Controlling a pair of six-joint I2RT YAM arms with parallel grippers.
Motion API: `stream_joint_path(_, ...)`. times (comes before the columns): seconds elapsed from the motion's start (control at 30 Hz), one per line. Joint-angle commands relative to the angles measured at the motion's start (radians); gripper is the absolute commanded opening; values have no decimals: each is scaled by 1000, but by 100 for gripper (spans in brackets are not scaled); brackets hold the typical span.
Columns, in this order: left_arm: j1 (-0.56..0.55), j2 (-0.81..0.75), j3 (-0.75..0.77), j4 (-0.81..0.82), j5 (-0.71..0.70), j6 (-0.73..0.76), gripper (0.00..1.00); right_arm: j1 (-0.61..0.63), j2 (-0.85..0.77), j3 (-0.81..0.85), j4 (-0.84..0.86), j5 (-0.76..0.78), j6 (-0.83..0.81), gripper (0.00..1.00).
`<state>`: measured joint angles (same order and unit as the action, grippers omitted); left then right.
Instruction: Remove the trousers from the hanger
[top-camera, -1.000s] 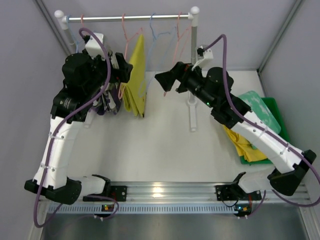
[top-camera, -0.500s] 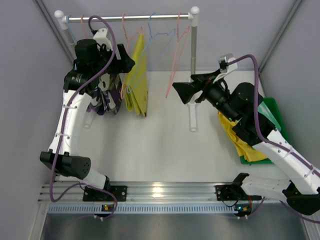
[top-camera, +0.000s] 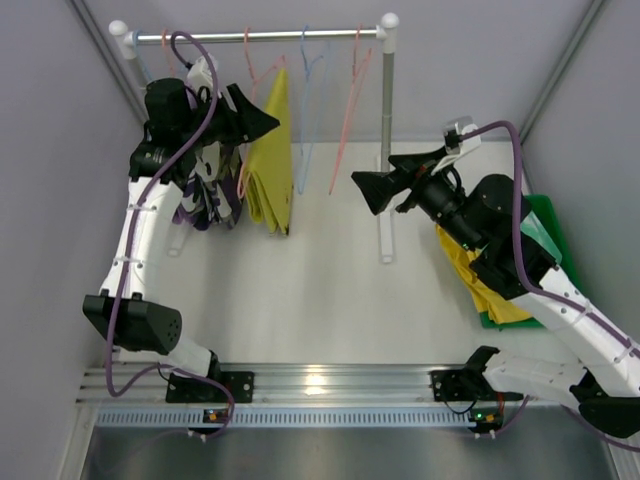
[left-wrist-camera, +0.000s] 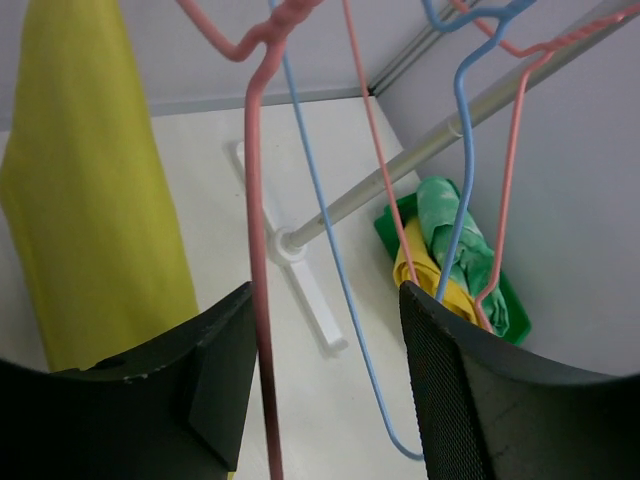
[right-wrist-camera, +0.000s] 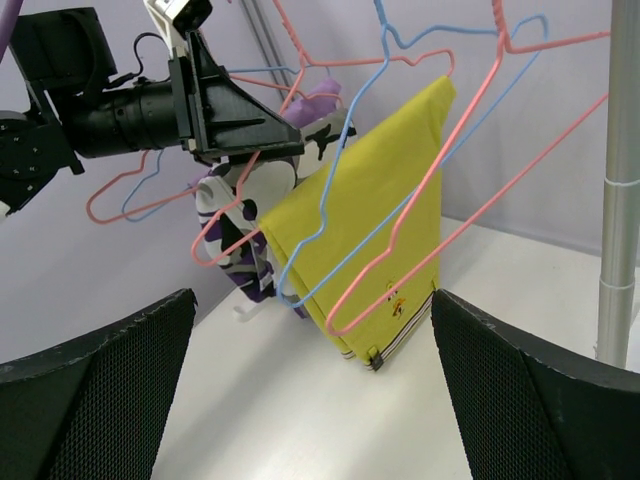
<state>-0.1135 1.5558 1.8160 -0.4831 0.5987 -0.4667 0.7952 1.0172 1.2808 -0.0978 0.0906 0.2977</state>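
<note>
Aloft, left end effector (left-wrist-camera: 325, 290) astride pink hanger (left-wrist-camera: 258, 200), jaws apart.

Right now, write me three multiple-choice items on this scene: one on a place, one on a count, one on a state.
1. The olive-yellow trousers hang: A from the rail; B over an arm; C on the table.
2. Garments showing in the bin: A none; B two; C five.
3. The right tool is: A shut on a hanger; B shut on cloth; C open, empty.
A: they hang below the rail. B: a mint green one and a yellow one. C: its jaws stand apart, nothing held.
</note>
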Motion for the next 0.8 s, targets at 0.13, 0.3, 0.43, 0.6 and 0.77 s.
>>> stream_joint_path(0.13, 35, 16, -17, 193, 147, -162, 56, -17, -29, -1, 17, 21, -5, 100)
stream_joint_path(0.3, 57, 23, -9, 183, 182, -193, 47, -19, -31, -5, 17, 21, -5, 100)
stream_joint_path(0.43, 64, 33, 5, 153, 248, -188, 40, -19, -28, -11, 20, 17, -3, 100)
stream_joint_path(0.6, 64, 52, -4, 176, 297, -234, 37, -19, -16, -5, 21, 14, 0, 100)
stream_joint_path(0.77, 64, 72, -29, 238, 357, -317, 41, -19, -12, -1, 24, 8, 3, 99)
